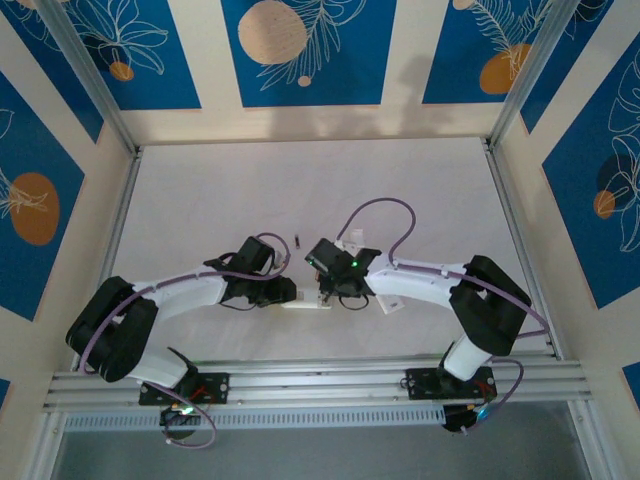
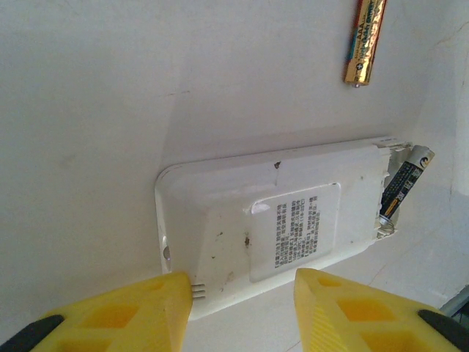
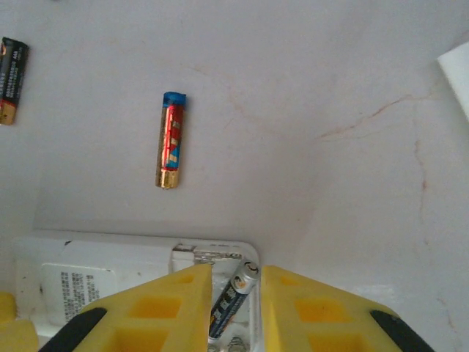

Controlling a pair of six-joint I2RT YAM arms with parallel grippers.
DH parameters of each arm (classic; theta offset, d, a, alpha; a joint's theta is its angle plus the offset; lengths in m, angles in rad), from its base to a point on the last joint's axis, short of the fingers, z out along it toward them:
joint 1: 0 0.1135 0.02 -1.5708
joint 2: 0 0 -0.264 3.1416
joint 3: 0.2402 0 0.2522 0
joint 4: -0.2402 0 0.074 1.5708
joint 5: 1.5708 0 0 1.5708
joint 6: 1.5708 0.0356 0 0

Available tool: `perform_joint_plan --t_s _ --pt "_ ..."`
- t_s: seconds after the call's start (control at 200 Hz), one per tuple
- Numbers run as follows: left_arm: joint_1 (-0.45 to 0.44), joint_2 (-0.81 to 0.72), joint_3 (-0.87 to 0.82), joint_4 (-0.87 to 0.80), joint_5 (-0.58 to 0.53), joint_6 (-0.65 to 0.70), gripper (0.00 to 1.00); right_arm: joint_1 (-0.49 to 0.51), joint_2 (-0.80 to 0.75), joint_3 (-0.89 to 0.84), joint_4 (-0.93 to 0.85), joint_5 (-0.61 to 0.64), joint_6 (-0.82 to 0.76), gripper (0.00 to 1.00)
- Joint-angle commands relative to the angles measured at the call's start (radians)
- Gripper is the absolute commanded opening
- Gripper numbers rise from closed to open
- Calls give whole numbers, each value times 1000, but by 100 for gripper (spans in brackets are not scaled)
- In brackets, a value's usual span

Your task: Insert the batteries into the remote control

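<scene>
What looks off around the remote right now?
One battery sits askew in the open bay at the end of the remote control: tilted, one end sticking up instead of lying flat. The right fingers straddle it.

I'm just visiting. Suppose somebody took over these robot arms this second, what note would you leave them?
Left hand: fingers apart at the remote's end; grip unclear.
Right hand: open, astride one battery tilted in the remote's open bay.
Loose on the table: a red-gold battery and a dark one.
Done: one battery in the bay, not flat.
To do: seat it, load more.
</scene>
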Motion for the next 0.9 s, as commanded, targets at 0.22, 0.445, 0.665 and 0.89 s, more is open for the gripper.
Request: perform_joint_plan --t_s 0.22,0.445,0.665,0.89 --pt "-24 46 21 -10 -10 4 44 5 66 3 -33 -60 38 25" --pt "-25 55 23 -3 -6 2 44 12 88 4 -24 -54 43 21" --pt "-26 43 18 -19 -18 9 44 12 91 14 -32 -48 34 15" --pt "-26 50 17 -8 -14 5 44 14 34 18 -48 -1 1 13"
